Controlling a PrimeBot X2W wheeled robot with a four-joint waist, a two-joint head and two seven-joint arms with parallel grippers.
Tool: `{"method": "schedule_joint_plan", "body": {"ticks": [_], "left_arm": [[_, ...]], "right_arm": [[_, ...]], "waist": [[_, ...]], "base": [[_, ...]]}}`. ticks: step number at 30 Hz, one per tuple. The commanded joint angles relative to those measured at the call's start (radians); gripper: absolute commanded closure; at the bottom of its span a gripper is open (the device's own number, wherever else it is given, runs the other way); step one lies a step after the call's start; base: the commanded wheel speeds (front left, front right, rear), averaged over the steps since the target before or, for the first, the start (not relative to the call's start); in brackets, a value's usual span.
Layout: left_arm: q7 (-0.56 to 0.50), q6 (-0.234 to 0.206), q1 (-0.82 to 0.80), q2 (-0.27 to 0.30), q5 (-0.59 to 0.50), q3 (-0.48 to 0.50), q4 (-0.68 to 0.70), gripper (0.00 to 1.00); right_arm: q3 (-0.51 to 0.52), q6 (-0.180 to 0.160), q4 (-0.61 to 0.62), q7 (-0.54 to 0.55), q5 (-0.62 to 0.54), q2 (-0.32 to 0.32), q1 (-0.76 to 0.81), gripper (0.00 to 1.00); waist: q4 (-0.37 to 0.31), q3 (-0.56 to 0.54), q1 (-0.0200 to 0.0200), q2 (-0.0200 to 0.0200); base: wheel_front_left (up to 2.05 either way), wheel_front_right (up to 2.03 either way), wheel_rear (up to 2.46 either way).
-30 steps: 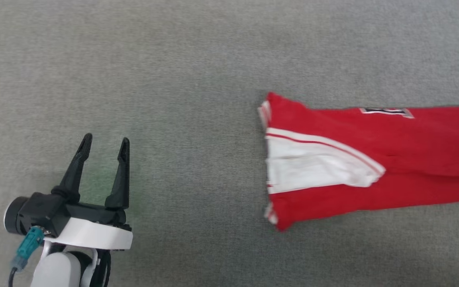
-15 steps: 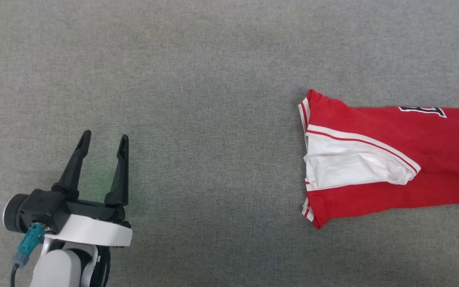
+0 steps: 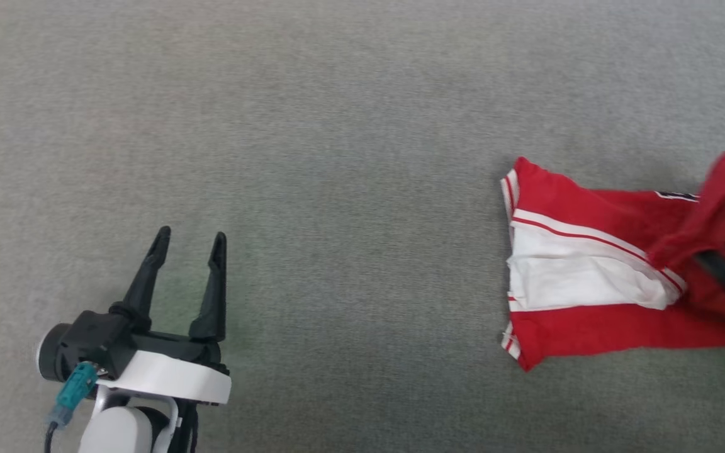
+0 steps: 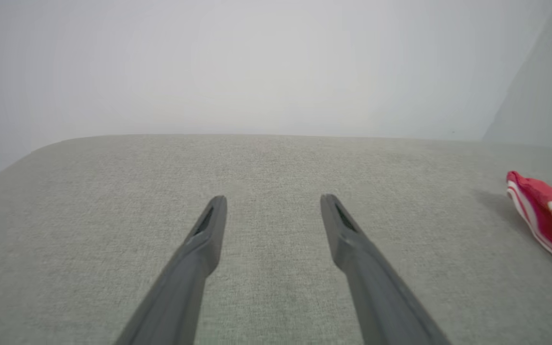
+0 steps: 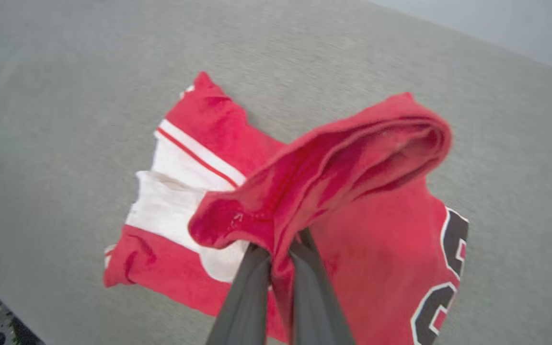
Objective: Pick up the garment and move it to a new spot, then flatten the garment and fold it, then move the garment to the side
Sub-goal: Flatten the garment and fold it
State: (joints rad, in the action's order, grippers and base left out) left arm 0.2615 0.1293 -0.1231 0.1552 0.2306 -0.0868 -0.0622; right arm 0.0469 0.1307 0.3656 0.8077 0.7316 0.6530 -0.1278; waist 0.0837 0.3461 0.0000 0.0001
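Nearest, at the lower left of the head view, the left gripper [image 3: 191, 234] hangs over the grey surface [image 3: 337, 157] with its jaws spread wide and nothing between them, as it did a second ago. It sits a little lower and further right in the picture than then, so the camera has shifted slightly. From its own wrist, the left gripper [image 4: 273, 199] points across bare surface [image 4: 113, 215], and the garment [image 4: 539, 201] shows at the right edge, well apart from it.

The right gripper [image 3: 715, 253] has come in at the right edge of the head view, where a second ago it was out of sight. Then the garment [image 3: 589, 327] lay as one long flat band running off the right edge. Now its right end is lifted and doubled back toward the left, over the part that lies flat. Its left hem also stands further from the left gripper than before.

In the right wrist view, the right gripper [image 5: 281, 244] has its jaws shut tight on a red fold of the garment [image 5: 381, 239]. That fold arches up and beyond the fingertips. Below and past it, the rest lies on the surface [image 5: 89, 72], with the white panel [image 5: 175, 201] to the left and a black, white-edged numeral [image 5: 453, 239] to the right.
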Motion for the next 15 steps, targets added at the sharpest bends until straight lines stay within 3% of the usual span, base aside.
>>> {"method": "schedule_joint_plan", "body": {"ticks": [1, 10, 15], "left_arm": [[0.005, 0.002, 0.003, -0.003, 0.005, -0.002, -0.004, 0.0], [0.005, 0.002, -0.009, -0.018, 0.025, -0.023, -0.021, 0.0], [0.005, 0.002, -0.022, -0.028, 0.039, -0.039, -0.033, 0.0]], "right_arm": [[-0.013, 0.0, 0.009, 0.006, -0.008, -0.007, -0.015, 1.0], [-0.297, 0.0, -0.012, 0.062, -0.036, -0.072, -0.166, 1.0], [-0.439, 0.0, -0.119, 0.06, -0.059, -0.071, -0.227, 1.0]], "waist": [[0.016, -0.006, 0.0, -0.0001], [0.093, -0.008, 0.0, -0.0001], [0.119, 0.003, 0.0, -0.0001]], "base": [[0.0, 0.0, 0.0], [0.0, 0.0, 0.0], [0.0, 0.0, 0.0]]}}
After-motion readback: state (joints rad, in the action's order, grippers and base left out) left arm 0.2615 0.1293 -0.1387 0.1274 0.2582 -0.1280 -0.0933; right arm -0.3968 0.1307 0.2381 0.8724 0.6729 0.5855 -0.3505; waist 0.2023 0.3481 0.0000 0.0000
